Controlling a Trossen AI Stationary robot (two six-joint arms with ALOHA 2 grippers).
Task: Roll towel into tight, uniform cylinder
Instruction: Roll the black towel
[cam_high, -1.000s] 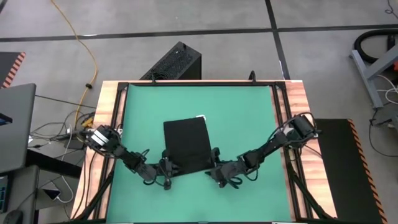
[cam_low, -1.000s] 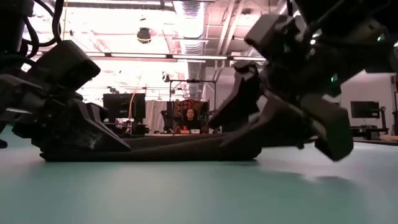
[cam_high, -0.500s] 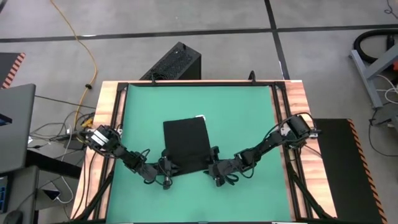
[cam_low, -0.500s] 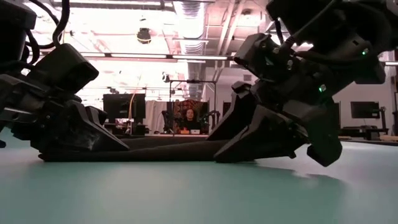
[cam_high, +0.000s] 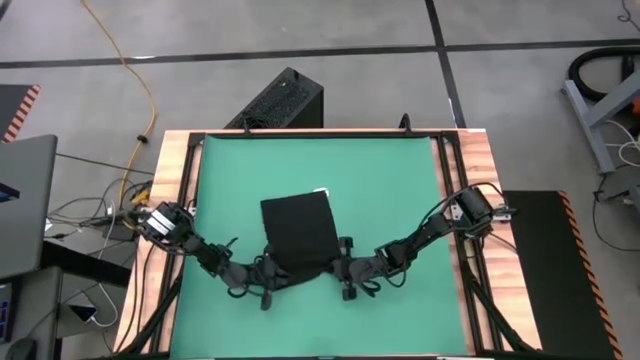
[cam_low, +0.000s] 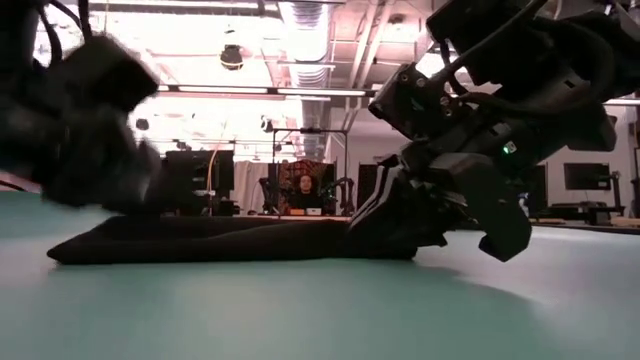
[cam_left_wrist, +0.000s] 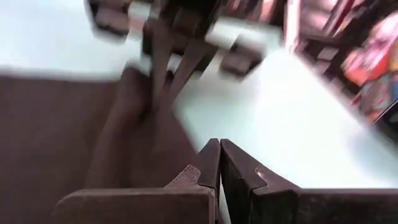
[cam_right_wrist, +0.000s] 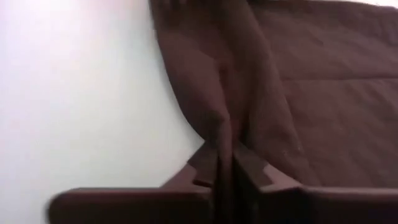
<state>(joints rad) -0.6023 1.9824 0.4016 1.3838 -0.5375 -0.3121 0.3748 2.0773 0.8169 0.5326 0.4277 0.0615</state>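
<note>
left gripper (cam_low: 90, 130) motion-blurred in low view, towel (cam_high: 298, 235) near edge seemingly hidden under grippers

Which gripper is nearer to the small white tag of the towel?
The right gripper. It pinches the towel at the near corner below the white tag; the left gripper is shut and empty above the opposite near corner.
</note>
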